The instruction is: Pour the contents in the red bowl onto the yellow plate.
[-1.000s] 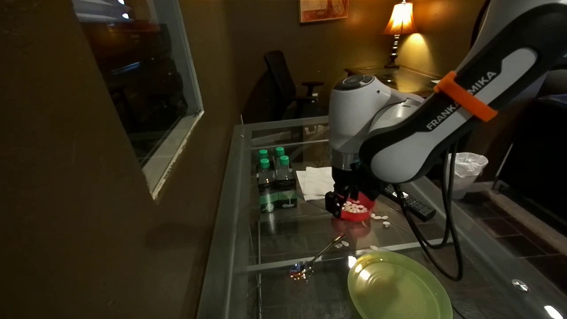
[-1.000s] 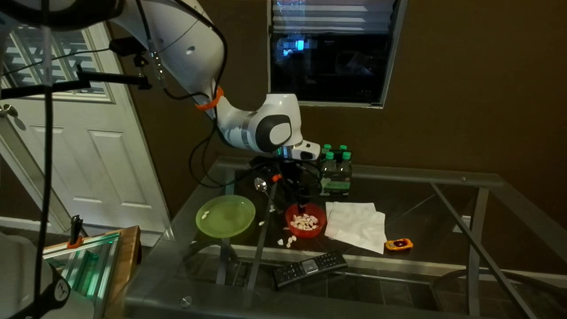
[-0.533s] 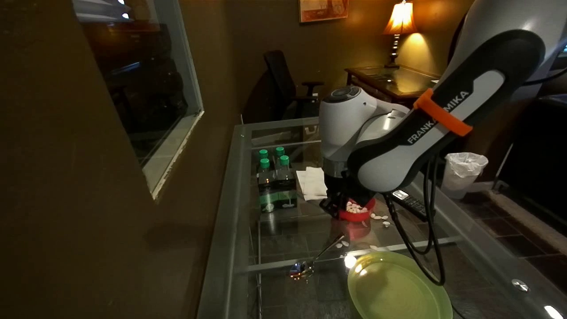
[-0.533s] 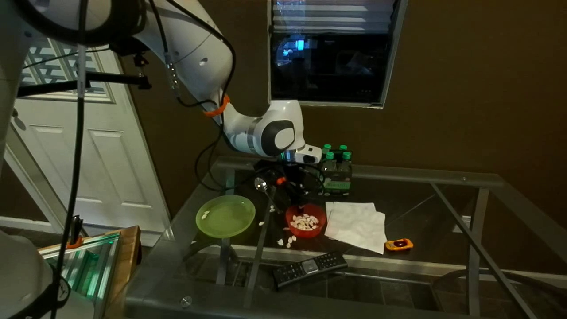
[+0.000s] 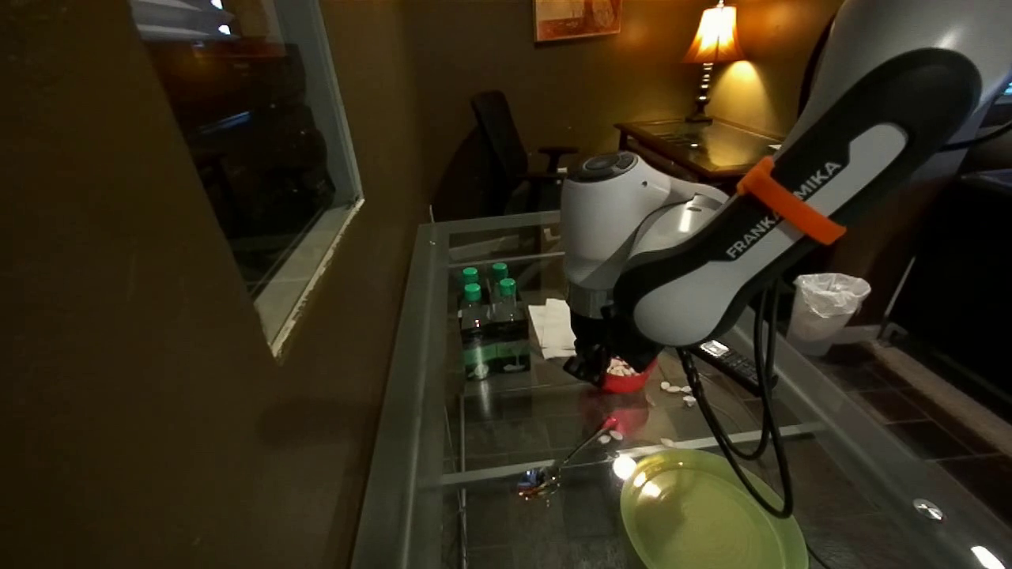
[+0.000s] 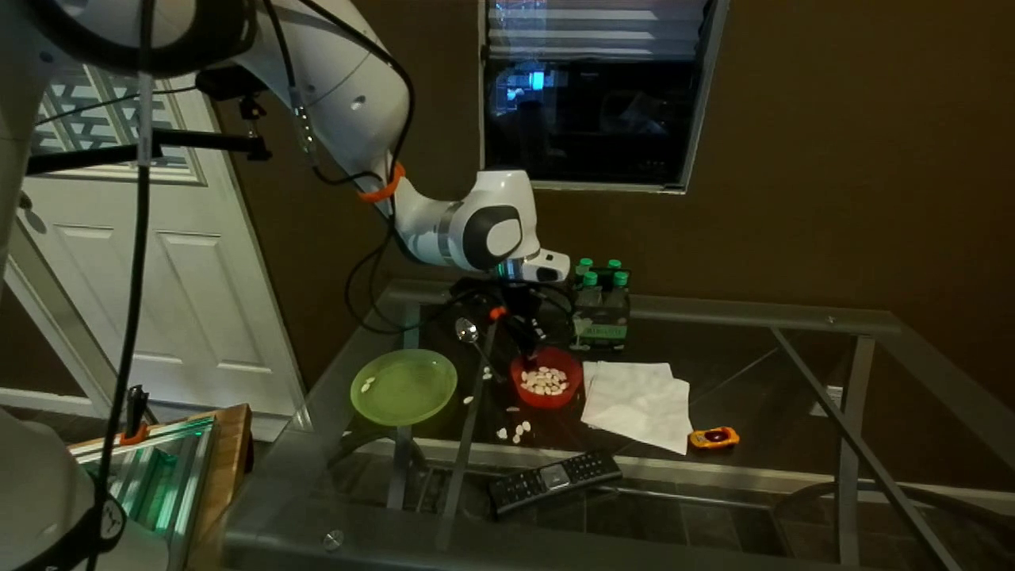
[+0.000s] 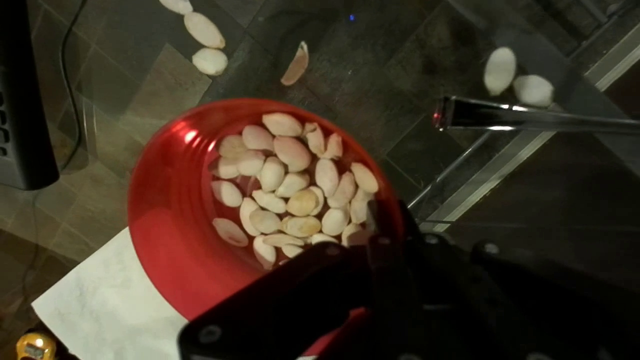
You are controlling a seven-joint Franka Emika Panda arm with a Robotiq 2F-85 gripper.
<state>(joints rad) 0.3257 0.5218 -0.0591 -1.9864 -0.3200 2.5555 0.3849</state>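
Note:
My gripper (image 7: 397, 215) is shut on the rim of the red bowl (image 7: 172, 245), one finger inside the wall and one outside. Pale, seed-like contents (image 7: 300, 200) cover the bowl's bottom. In both exterior views the bowl (image 6: 549, 401) hangs at or just above the glass table; I cannot tell if it touches. The arm partly covers the bowl (image 5: 627, 385) in an exterior view. The yellow plate (image 6: 406, 396), greenish in this light, lies flat to one side of the bowl, with a few pale pieces (image 6: 367, 385) near its rim.
Between bowl and plate lies a spoon (image 6: 468, 331). Loose pale pieces (image 6: 519, 432) dot the glass. A remote (image 6: 555, 476), white napkins (image 6: 638, 404), a small orange-yellow object (image 6: 714, 438) and a carrier of green-capped bottles (image 6: 603, 313) stand around the bowl. Arm cables (image 5: 779, 474) dangle over the plate.
My gripper has closed on the bowl's rim. The bowl has shifted slightly toward the window wall, or risen a little, along with the gripper. Plate and loose pieces have stayed put.

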